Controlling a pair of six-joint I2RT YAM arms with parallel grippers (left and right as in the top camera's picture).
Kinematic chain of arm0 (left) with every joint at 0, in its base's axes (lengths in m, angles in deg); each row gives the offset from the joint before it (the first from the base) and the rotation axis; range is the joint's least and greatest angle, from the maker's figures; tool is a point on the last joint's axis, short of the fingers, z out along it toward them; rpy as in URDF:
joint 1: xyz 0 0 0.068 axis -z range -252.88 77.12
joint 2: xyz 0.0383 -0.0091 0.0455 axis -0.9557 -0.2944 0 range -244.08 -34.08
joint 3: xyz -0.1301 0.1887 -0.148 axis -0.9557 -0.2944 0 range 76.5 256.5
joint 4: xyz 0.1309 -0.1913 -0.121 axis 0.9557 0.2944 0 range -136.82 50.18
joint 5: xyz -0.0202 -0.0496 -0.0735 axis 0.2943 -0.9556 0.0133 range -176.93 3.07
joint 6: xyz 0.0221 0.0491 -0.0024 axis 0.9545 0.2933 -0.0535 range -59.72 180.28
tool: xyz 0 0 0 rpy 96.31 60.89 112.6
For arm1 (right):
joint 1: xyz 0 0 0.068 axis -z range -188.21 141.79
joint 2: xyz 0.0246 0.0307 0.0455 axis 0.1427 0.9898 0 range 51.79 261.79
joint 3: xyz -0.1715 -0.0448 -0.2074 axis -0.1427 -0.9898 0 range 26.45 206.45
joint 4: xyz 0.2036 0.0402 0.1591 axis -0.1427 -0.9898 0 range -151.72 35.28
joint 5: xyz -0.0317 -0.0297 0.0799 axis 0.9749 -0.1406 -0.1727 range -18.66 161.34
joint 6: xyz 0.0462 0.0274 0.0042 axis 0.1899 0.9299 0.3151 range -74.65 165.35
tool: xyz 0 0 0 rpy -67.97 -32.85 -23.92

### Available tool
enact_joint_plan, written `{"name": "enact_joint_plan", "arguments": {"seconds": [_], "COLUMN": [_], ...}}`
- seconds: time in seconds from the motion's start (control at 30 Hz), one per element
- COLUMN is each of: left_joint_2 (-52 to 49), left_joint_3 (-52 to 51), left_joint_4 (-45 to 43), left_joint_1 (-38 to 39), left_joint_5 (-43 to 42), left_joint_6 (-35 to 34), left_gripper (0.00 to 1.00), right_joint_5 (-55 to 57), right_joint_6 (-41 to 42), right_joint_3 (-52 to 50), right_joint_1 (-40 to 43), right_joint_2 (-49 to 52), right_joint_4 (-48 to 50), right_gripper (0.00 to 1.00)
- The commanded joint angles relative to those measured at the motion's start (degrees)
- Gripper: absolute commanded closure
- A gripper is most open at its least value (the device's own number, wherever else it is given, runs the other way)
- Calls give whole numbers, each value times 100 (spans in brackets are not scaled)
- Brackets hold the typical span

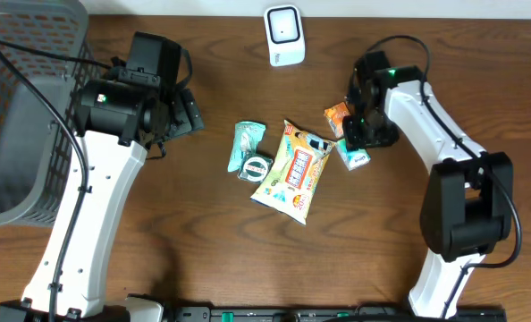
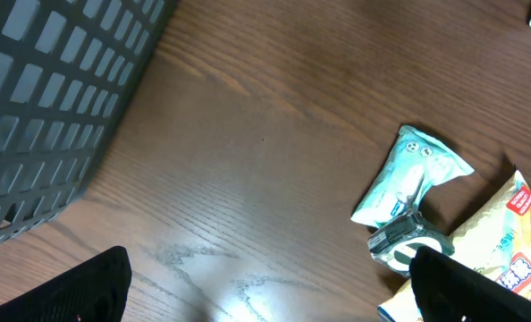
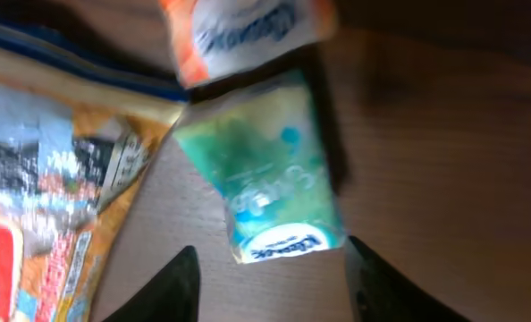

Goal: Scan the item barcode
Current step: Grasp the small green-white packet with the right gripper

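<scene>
Five small things lie in a loose cluster on the counter [image 1: 203,241]: a teal pouch [image 1: 248,140], a small roll [image 1: 257,166] that may be tape, a yellow snack bag [image 1: 294,170], an orange packet [image 1: 337,115] and a green packet [image 1: 355,158]. The green packet lies flat at the right edge of the cluster, touching the orange packet at one end and just beside the snack bag.

The right pincer [image 3: 270,259] hangs directly over it, jaws apart and straddling its near end. No squeeze on the wrapper shows, so I judge it is not gripped. The left pincer [image 2: 274,295] is spread wide and holds nothing. It sits near a grey basket [image 1: 33,54], well apart from the cluster.

A white scanner [image 1: 284,36] stands at the far edge of the counter, apart from all the items.

My reading is that the pick-up is the step in hand, with the green packet chosen as the item to scan. Next, the right pincer needs to come down and clamp on the packet alone, without catching the orange packet that touches it. Then it must lift the packet, carry it toward the scanner and turn it so the barcode faces the window. No barcode is legible in the blurred wrist view, so I cannot tell which face carries it.
</scene>
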Motion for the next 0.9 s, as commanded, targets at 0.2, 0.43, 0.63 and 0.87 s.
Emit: {"name": "enact_joint_plan", "arguments": {"seconds": [0.2, 0.43, 0.63, 0.87], "left_joint_2": [-15, -15, -15, -15], "left_joint_3": [48, 48, 48, 48], "left_joint_4": [17, 17, 17, 17], "left_joint_1": [-20, -20, -20, -20], "left_joint_5": [72, 72, 72, 74], "left_joint_6": [57, 59, 57, 57], "left_gripper": [2, 2, 2, 2], "right_joint_5": [-162, 640, 634, 267], "right_joint_6": [-428, -50, -37, 273], "right_joint_3": [-424, -1001, -1364, -975], "right_joint_1": [-164, -192, -192, -109], "right_joint_2": [-11, -11, -11, -24], "right_joint_4": [275, 984, 1333, 844], "right_gripper": [59, 55, 70, 81]}}
